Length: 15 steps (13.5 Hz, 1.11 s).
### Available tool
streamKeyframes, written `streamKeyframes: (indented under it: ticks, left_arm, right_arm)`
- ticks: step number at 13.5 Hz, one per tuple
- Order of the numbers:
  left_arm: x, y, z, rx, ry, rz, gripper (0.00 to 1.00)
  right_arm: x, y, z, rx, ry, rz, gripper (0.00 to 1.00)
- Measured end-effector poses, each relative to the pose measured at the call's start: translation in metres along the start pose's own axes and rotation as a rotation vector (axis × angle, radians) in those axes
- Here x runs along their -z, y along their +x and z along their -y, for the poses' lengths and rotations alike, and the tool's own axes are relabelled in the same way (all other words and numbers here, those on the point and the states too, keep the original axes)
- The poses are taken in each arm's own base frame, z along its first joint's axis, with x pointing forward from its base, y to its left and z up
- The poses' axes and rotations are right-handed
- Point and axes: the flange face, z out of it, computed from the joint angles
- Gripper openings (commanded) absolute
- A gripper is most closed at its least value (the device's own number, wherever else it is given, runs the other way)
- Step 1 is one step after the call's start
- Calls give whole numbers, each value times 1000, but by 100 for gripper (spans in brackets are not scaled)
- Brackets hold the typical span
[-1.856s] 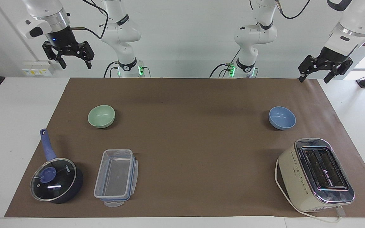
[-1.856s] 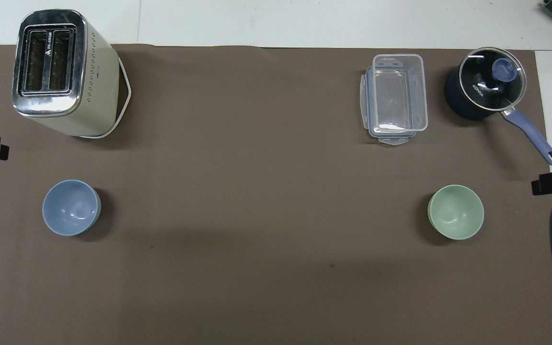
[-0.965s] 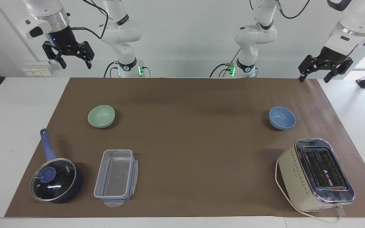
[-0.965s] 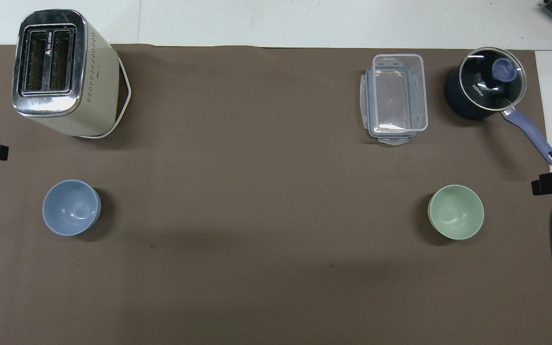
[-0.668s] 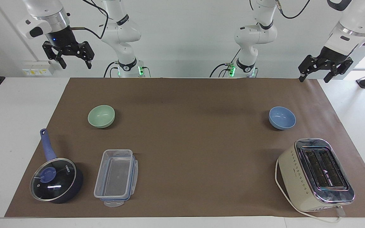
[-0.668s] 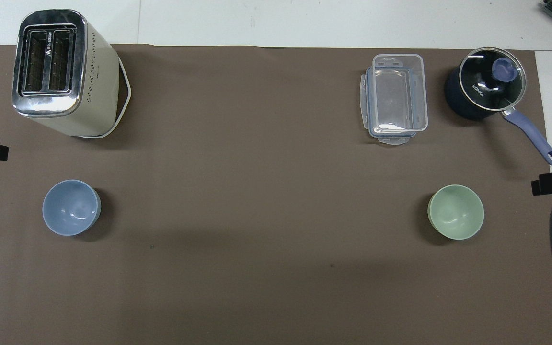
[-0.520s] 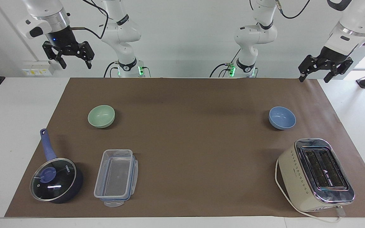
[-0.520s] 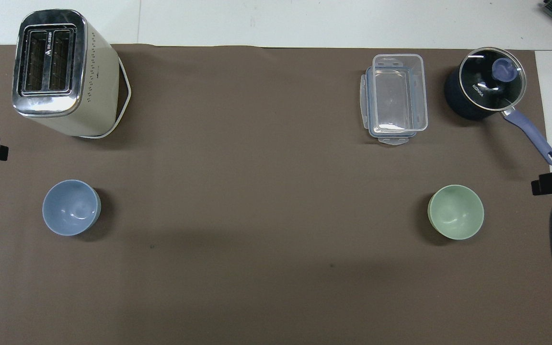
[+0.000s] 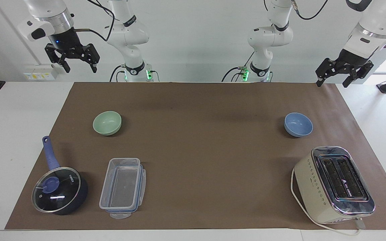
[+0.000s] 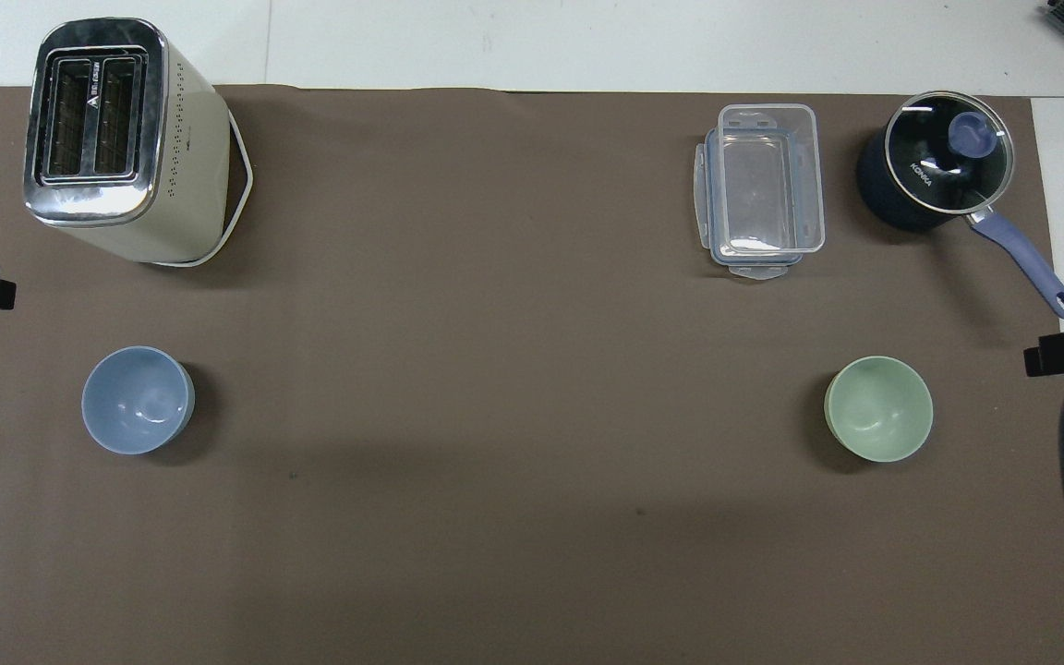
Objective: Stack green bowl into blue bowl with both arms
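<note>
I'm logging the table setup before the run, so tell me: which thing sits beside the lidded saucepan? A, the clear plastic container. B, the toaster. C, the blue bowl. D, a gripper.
A: the clear plastic container sits right beside the saucepan at the right arm's end of the table.

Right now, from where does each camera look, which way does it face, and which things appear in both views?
Facing view: high across the table, facing the robots; shows both arms in part, right gripper and left gripper raised and open at the table's robot edge, each waiting.
Overhead view: high above the robots' end, looking steeply down and forward; shows only dark gripper tips at the picture's side edges.
Shared, half a turn apart: green bowl, blue bowl, toaster, box, saucepan.
</note>
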Motion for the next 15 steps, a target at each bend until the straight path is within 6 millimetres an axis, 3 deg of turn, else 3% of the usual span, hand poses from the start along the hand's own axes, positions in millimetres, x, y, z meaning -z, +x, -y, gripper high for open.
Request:
streamKeyframes:
  ticks: [7, 12, 15]
  left_arm:
    - [-2, 4, 2, 3, 3, -28, 100]
    - [-21, 2, 4, 9, 6, -40, 100]
    - [-42, 2, 23, 42, 7, -31, 100]
  right_arm:
    - [0, 0, 0, 0, 0, 0, 100]
    - [0, 0, 0, 0, 0, 0, 100]
    - [0, 0, 0, 0, 0, 0, 100]
